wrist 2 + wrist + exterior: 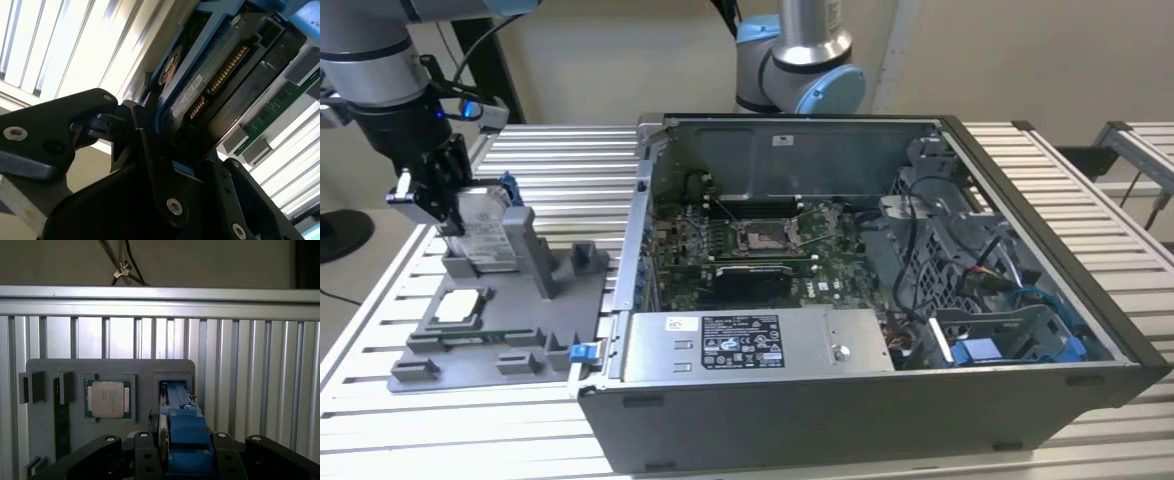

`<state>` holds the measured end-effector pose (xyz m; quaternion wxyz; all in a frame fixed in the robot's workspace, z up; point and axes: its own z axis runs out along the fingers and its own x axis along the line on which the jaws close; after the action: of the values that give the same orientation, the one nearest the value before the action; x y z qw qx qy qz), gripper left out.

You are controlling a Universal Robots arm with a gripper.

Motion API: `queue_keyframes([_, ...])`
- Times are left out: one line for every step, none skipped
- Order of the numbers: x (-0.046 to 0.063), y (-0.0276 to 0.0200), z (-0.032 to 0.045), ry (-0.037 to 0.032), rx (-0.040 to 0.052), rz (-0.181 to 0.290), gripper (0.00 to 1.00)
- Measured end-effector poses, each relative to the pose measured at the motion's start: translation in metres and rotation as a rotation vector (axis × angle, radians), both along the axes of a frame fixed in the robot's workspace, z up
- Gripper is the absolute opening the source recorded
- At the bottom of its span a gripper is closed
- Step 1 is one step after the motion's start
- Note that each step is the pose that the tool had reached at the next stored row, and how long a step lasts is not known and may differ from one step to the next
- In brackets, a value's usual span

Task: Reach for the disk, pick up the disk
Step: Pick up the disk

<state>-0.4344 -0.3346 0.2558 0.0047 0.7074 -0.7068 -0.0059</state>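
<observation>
The disk (483, 228), a silver drive in a blue bracket, stands on edge at the upright slot of the grey fixture tray (560, 310) on the exterior view's left. My gripper (447, 205) comes down on its upper end. In the second wrist view the disk's (215, 75) connector end lies between the black fingers (145, 150), which press on both faces, so my gripper (182, 160) is shut on it. In the first wrist view the blue bracket of the disk (182, 425) runs from the tray's slot (175, 382) into my gripper (182, 440).
A square processor chip (459, 307) lies in a pocket of the tray, beside the disk's slot (107, 399). A green memory stick (60, 425) lies in another groove. An open computer case (854, 250) stands close on the exterior view's right. A second arm (801, 60) stands behind it.
</observation>
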Motion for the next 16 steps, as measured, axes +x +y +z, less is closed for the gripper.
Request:
queue_keyframes([0.0, 0.0, 0.0, 0.0, 0.0, 0.0, 0.0])
queue_keyframes([0.0, 0.0, 0.0001, -0.0004, 0.0001, 0.0, 0.0])
queue_keyframes([0.0, 0.0, 0.0005, -0.0007, 0.0003, 0.0, 0.0])
queue_keyframes([0.0, 0.0001, 0.0011, -0.0009, 0.0005, 0.0, 0.0])
queue_keyframes([0.0, 0.0001, 0.0016, -0.002, 0.0011, 0.0, 0.0])
queue_keyframes([0.0, 0.0001, 0.0024, -0.003, 0.0015, 0.0, 0.0])
queue_keyframes([0.0, 0.0001, 0.0038, -0.0028, 0.0013, 0.0, 0.0])
queue_keyframes([0.0, -0.0001, 0.006, -0.0014, 0.0006, 0.0, 0.0])
queue_keyframes([0.0, 0.0, 0.0081, -0.0009, 0.0004, 0.0, 0.0])
queue_keyframes([0.0, -0.0001, 0.0098, -0.0011, 0.0004, 0.0, 0.0])
queue_keyframes([0.0, -0.0001, 0.0115, -0.0008, 0.0004, 0.0, 0.0])
queue_keyframes([0.0, -0.0001, 0.0132, -0.0006, 0.0003, 0.0, 0.0])
queue_keyframes([0.0, -0.0001, 0.0148, -0.0008, 0.0003, 0.0, 0.0])
queue_keyframes([0.0, -0.0001, 0.0167, -0.0007, 0.0003, 0.0, 0.0])
queue_keyframes([0.0, 0.0, 0.0185, -0.0007, 0.0003, 0.0, 0.0])
queue_keyframes([0.0, 0.0, 0.0204, -0.0006, 0.0003, 0.0, 0.0])
